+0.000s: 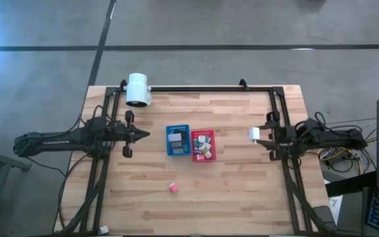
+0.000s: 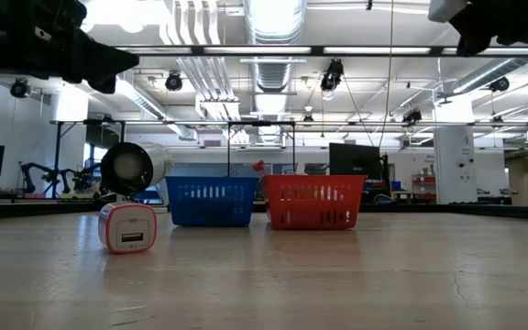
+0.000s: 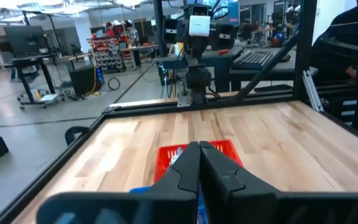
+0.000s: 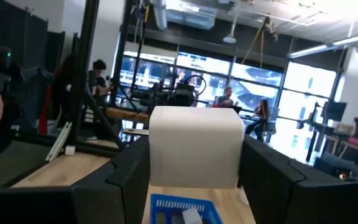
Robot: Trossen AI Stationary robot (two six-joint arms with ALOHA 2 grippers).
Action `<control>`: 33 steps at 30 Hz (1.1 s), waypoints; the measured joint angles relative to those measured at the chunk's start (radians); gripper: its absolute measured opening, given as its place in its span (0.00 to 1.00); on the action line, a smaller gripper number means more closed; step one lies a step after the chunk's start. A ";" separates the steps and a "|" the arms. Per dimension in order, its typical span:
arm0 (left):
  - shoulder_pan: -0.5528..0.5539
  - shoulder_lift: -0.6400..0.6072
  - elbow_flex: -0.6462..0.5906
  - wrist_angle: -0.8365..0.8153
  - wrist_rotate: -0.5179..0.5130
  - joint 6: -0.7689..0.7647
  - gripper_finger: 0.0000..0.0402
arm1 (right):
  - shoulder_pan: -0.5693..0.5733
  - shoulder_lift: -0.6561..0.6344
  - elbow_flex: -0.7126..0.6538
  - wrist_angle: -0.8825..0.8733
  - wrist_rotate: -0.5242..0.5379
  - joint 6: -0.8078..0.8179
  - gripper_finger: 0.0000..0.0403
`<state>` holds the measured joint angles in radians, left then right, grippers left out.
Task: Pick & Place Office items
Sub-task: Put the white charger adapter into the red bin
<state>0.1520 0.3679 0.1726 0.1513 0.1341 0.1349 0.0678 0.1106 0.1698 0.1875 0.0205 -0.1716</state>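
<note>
Here, right gripper [image 1: 254, 134] clamped on white cube [image 4: 195, 145], raised near table's right edge.
Left gripper [image 1: 145, 134] pinched closed, empty, left of blue tray [image 1: 177, 141]; pink cube [image 1: 173, 187] on table [image 1: 242, 191], red tray [image 1: 203, 145] holding items.

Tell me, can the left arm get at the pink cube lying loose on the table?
Probably yes: the pink cube sits alone on bare wood, nothing near it, and the left gripper, fingers shut and empty, hangs above the table.

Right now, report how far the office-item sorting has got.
Mostly done: items lie in the blue tray and red tray. In hand: the right gripper holds a white cube. Left: one pink cube on the table. The left gripper waits, shut.
</note>
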 joint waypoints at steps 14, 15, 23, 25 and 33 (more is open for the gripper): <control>0.000 0.002 0.000 -0.026 0.001 0.004 0.03 | -0.004 -0.098 -0.038 -0.184 0.007 0.193 0.48; 0.000 0.002 0.000 -0.028 0.001 0.006 0.03 | -0.005 -0.100 -0.054 -0.176 0.007 0.209 0.48; 0.000 0.002 0.000 -0.033 0.003 0.011 0.03 | -0.039 -0.108 -0.131 -0.118 0.031 0.230 0.48; 0.000 0.002 0.000 -0.033 0.003 0.012 0.03 | -0.050 -0.110 -0.129 -0.135 0.025 0.241 0.48; 0.000 0.002 0.000 -0.033 0.003 0.026 0.03 | -0.062 -0.108 -0.130 -0.140 0.005 0.242 0.48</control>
<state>0.1520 0.3698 0.1726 0.1181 0.1371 0.1612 0.0055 0.0024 0.0402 0.0473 0.0254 0.0707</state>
